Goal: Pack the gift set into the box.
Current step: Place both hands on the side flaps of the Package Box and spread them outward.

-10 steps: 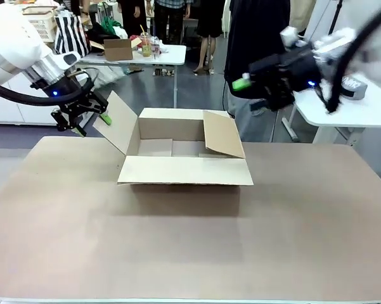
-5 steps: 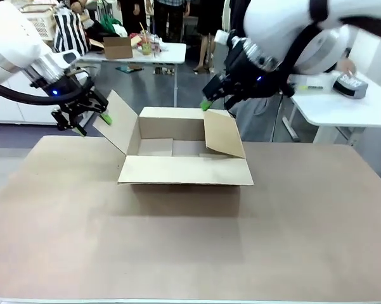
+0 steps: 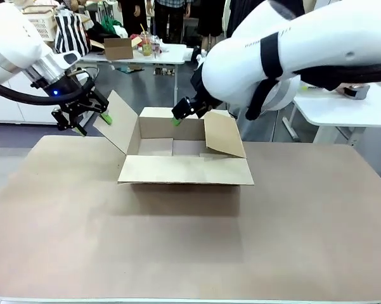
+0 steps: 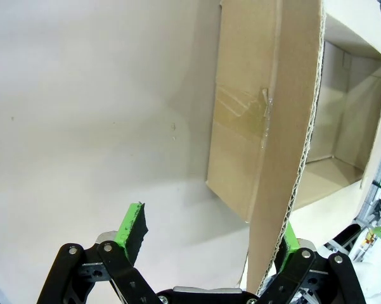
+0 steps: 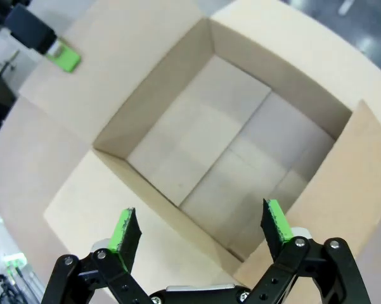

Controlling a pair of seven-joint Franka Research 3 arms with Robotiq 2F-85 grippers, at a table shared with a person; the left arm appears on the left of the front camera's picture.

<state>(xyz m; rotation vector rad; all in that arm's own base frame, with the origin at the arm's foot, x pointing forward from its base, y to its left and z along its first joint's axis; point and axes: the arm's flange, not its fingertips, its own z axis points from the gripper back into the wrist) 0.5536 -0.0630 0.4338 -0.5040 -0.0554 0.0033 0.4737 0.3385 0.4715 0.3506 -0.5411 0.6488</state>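
Now the box (image 3: 184, 155) stands in the middle of the worktop (image 3: 190, 253) with its flaps open. The left pincer (image 3: 94, 125) is wide, with its fingers on both sides of the left flap (image 3: 117, 123). The right pincer (image 5: 200, 228) hangs wide above the box opening and holds nothing.

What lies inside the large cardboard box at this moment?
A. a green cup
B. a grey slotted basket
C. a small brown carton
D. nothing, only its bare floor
D: the right wrist view looks straight down into the box, and only bare cardboard floor panels show there.
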